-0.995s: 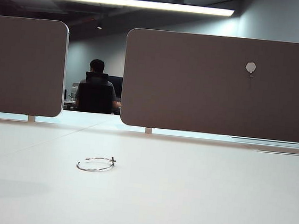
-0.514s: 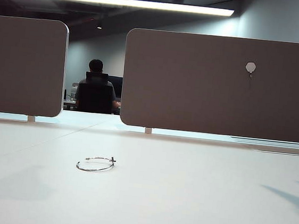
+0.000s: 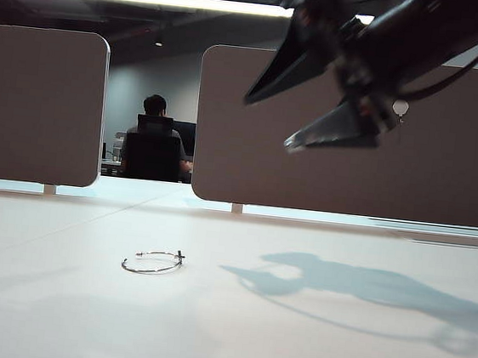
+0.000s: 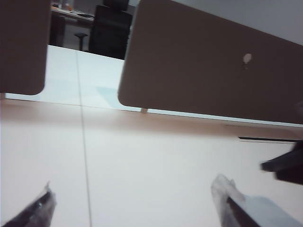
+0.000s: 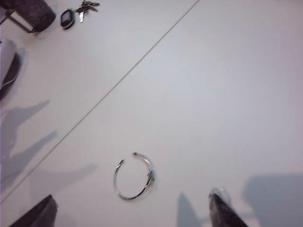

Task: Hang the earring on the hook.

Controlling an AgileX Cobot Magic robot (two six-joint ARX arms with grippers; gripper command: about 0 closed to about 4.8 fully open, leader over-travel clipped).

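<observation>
The earring (image 3: 153, 261) is seen lying flat on the white table (image 3: 307, 349), toward the left side in the exterior view. Its small dark clasp is at the right end of the hoop. Nothing is touching it. In the right wrist view the earring (image 5: 134, 176) is seen from above, with a gap in the ring.

The right gripper (image 3: 309, 101) is held high in the air, above the table and to the right of the earring. Its jaws are spread wide apart and nothing is held between them. A big dark shadow (image 3: 356, 285) is thrown by the arm onto the table to the right of the earring. In its own wrist view, the right gripper (image 5: 130, 208) is seen with only the two finger ends showing.

The left gripper (image 4: 137, 205) is seen only in the left wrist view. Its jaws are wide apart too, and nothing is held.

Farther back, two brown panels are stood up at the table's far edge. The hook (image 3: 400, 108) is fixed on the right panel (image 3: 308, 169), high up. It is well apart from the earring. A person (image 3: 152, 131) in a chair is seen through the gap between the panels.

Some keys (image 5: 78, 12) are seen on the table in the right wrist view.
</observation>
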